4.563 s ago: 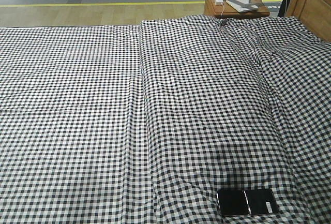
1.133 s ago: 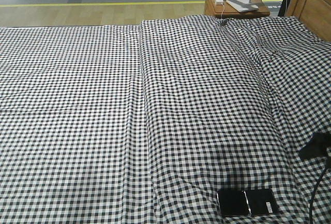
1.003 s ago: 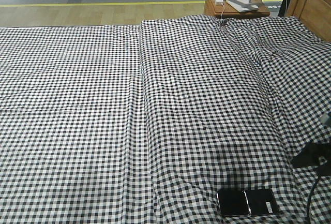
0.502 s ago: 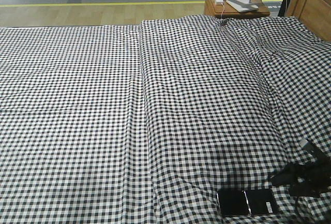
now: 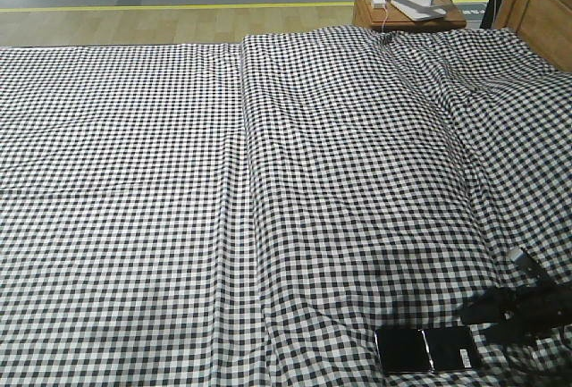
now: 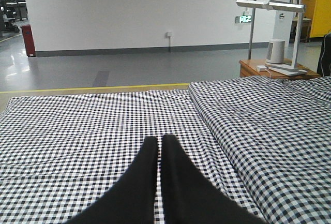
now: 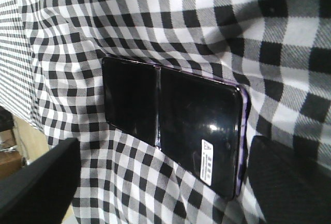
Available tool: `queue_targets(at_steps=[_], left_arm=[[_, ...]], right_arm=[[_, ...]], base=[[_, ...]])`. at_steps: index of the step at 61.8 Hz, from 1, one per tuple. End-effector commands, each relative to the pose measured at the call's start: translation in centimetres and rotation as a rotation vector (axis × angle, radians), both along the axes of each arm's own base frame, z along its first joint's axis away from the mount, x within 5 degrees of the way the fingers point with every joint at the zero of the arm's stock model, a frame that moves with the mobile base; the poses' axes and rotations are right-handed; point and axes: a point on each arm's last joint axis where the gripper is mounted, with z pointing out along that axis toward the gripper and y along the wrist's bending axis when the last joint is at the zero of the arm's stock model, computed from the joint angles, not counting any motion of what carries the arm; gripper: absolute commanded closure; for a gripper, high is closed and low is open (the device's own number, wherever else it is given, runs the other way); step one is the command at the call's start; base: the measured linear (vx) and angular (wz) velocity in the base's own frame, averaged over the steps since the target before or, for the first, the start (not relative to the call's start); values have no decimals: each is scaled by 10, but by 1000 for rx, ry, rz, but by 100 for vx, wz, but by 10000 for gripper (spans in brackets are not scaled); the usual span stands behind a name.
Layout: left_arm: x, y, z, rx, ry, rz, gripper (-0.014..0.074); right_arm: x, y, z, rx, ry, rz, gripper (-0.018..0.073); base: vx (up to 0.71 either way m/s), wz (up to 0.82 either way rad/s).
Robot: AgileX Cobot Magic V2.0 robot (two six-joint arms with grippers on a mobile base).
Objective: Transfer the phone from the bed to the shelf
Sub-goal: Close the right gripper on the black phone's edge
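Staged bedroom in a hall: bed [image 5: 268, 181], nightstand [image 5: 368, 13], yellow-lined floor [image 6: 129, 73].

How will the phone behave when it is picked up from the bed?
Probably slippery: the phone has a glossy face. It lies flat on the soft bed, so its thin edge may be hard to catch. The line across its middle suggests it might fold.

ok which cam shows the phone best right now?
Right wrist view: the phone is large and centred, with its middle line, white sticker and rim clear. The front view shows it small at the bottom edge, near the right claw. The left wrist view shows bed but no phone.
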Motion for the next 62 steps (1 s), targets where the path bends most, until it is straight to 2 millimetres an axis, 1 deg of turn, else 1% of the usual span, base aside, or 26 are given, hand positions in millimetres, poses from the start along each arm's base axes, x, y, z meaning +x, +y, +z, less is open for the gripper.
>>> queue_targets(at_steps=[1, 18, 32, 45, 52, 57, 62], left_arm=[[-2, 0, 15, -17, -104, -4, 595], [-2, 0, 15, -17, -104, -4, 595], [-2, 0, 15, -17, -104, -4, 595], [-2, 0, 15, -17, -104, -4, 595], [-2, 0, 15, -17, -104, -4, 595], [-2, 0, 15, -17, -104, -4, 595], [-2, 0, 15, -17, -104, -4, 595]], right_arm=[[11, -4, 19, 52, -53, 11, -49], [11, -3, 4, 82, -36, 6, -41], [6, 5, -11, 150, -38, -17, -35], [-2, 12, -24, 207, 0, -21, -35], [-4, 16, -27, 258, 0, -40, -35], [-2, 18, -26, 306, -17, -59, -35], [-1, 19, -26, 310, -23, -70, -35]], base=[[0, 0], [0, 0], [0, 0], [0, 0], [0, 0], [0, 0], [0, 0]])
